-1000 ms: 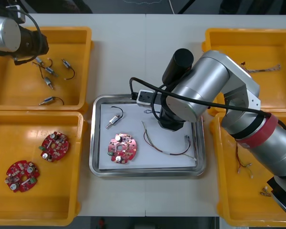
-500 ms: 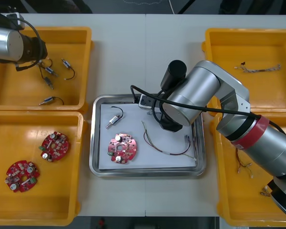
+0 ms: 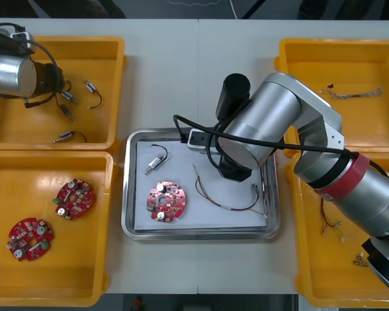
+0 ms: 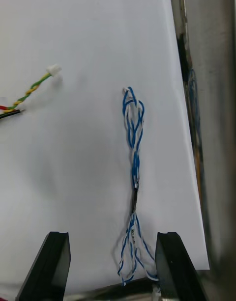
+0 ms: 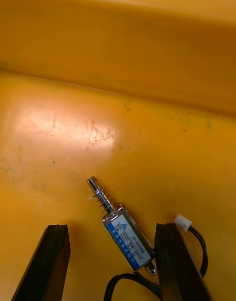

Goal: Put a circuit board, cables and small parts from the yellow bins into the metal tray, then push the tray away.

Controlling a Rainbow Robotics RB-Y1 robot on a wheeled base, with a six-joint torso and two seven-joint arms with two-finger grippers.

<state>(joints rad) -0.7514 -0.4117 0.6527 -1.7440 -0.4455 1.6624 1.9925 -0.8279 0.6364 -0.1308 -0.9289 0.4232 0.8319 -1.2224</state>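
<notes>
The right gripper (image 4: pixel 112 233) is held low over the tray (image 3: pixel 201 234), near its far right corner. Its jaws are spread wide and nothing is gripped. The blue and white cable (image 4: pixel 133 149) lies loose on the tray's white sheet (image 4: pixel 73 173) between the two fingers, closer to one of them and next to the tray's wall. One end of the green and yellow cable (image 4: pixel 29 92) lies just beside it. A circuit board (image 3: pixel 166 201) and a small metal part (image 3: pixel 155 162) are also seen in the tray, so the loading step is judged to be nearly complete. The left gripper (image 5: pixel 112 228) is poised over the far yellow bin (image 3: pixel 120 84) on the left. Its jaws are likewise fully open and empty, with a second small part (image 5: pixel 125 230) and its black lead (image 5: pixel 194 247) lying on the bin floor between the fingers. If another part is wanted, the left jaws must be lowered around it and closed across its body, clear of the lead. Otherwise, the right gripper should be lifted straight up, clear of the cable, before the tray is pushed away.
</notes>
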